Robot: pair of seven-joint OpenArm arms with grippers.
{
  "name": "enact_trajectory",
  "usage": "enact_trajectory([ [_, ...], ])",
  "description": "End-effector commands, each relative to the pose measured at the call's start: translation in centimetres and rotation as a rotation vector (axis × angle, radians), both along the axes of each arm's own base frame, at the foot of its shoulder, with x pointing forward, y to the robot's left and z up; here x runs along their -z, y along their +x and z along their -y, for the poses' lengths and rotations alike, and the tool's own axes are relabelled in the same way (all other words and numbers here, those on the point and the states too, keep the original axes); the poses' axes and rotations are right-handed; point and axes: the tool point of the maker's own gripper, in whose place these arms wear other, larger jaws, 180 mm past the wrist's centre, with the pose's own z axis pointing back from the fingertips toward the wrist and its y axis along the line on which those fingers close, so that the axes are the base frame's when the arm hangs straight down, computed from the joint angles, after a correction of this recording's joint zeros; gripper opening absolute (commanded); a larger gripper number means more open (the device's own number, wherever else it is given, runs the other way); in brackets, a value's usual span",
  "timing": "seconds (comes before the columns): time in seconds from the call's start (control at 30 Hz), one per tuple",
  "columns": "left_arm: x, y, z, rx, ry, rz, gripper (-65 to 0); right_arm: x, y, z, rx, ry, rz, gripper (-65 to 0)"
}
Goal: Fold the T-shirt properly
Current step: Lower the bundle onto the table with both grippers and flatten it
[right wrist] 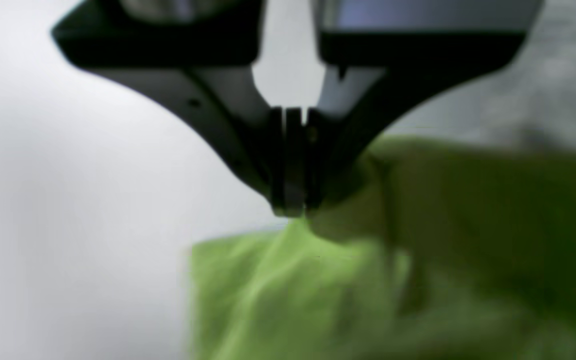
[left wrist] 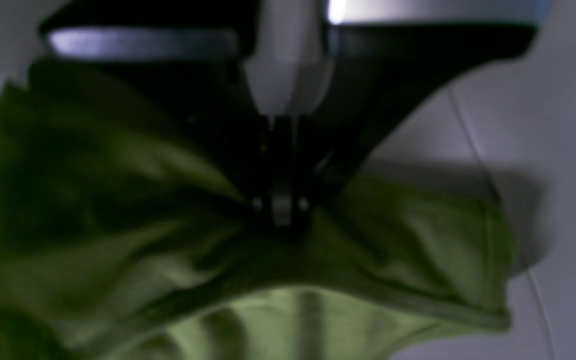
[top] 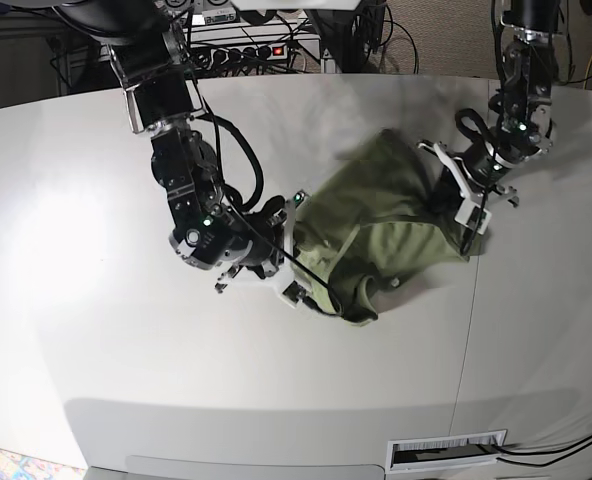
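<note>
Base view: the T-shirt (top: 396,215) lies bunched on the white table (top: 76,250), right of centre, suspended between my two arms and not yet flat. My right gripper (top: 294,292) sits at the garment's near-left end; my left gripper (top: 473,218) sits at its far-right edge.

Jaw state, right: in the right wrist view the jaws are pressed together, pinching a peak of green fabric that rises into the fingertips (right wrist: 293,200). The cloth drapes downward and to the right from that point.

Jaw state, left: in the left wrist view the jaws are closed on a gathered ridge of the T-shirt, with folds radiating from the pinch point (left wrist: 280,210). A hemmed edge is visible below the pinch; which edge of the garment it is, I cannot tell.

Progress assessment: early stage. No completed fold is visible; the fabric is crumpled, with overlapping layers and no clear outline of sleeves or collar. Both grasps are established, which I judge to be preparation for spreading or lifting. Remaining: flatten the garment, then make every fold.
</note>
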Motion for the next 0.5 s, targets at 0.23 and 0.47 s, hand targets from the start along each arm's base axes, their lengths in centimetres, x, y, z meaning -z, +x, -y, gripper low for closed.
enact_trajectory([
  [0.23, 0.0, 5.5, -2.5, -0.021, 0.029, 0.011, -65.0, -0.2, -2.7, -1.4, -0.027, 0.063, -0.005, -65.0],
  [0.47, -1.4, 9.8, -3.8, -0.066, 0.009, 0.055, -65.0, -1.1, -4.4, -3.2, -0.053, 0.165, -0.010, -65.0],
])
